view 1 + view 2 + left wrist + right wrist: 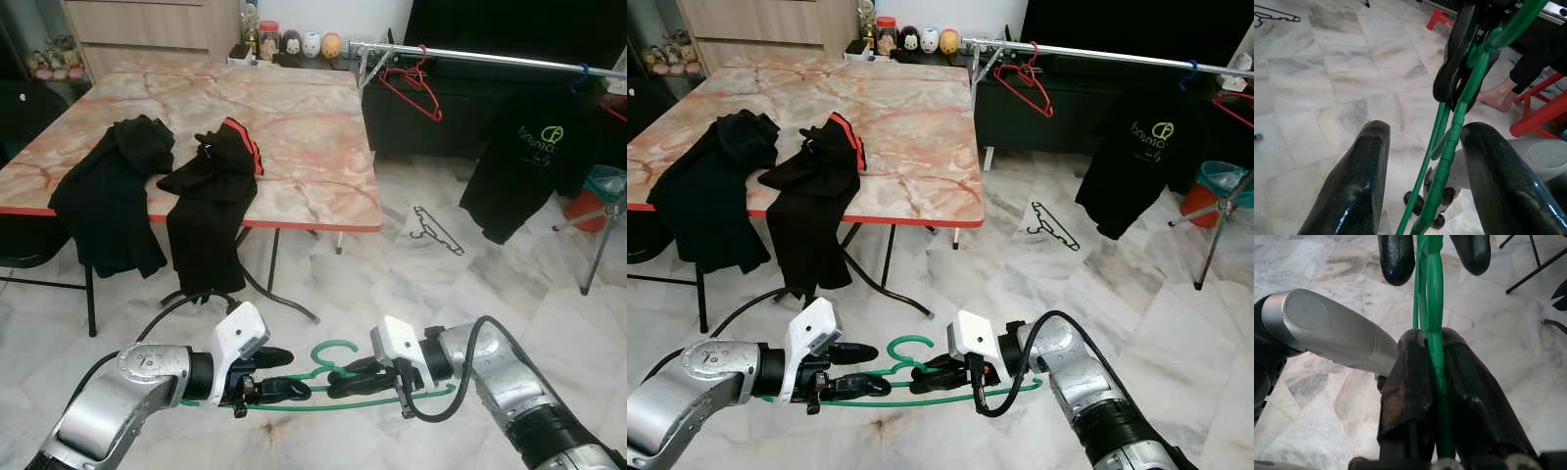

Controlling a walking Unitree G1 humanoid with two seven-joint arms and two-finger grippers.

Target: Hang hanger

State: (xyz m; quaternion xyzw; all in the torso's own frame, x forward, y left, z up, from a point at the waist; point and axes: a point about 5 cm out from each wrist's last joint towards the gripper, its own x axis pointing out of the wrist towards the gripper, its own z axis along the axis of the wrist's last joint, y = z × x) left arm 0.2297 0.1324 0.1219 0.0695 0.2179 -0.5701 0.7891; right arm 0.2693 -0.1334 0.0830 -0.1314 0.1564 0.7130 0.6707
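- Pale marble floor point(353, 284) is stretching out to a silver clothes rail point(509, 59) at the far right.
- Right tool point(345, 379) is clamping the thin green plastic hanger point(333, 397), held low and near.
- Left tool point(279, 377) is straddling the wire, fingers apart.
- Best keeping the right grip firm and the hook upright before lifting toward the rail.

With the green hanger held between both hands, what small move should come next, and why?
Probably draw the left hand clear: its fingers stand open around the green hanger, while the right hand is clamped on it and can carry it alone toward the rail.
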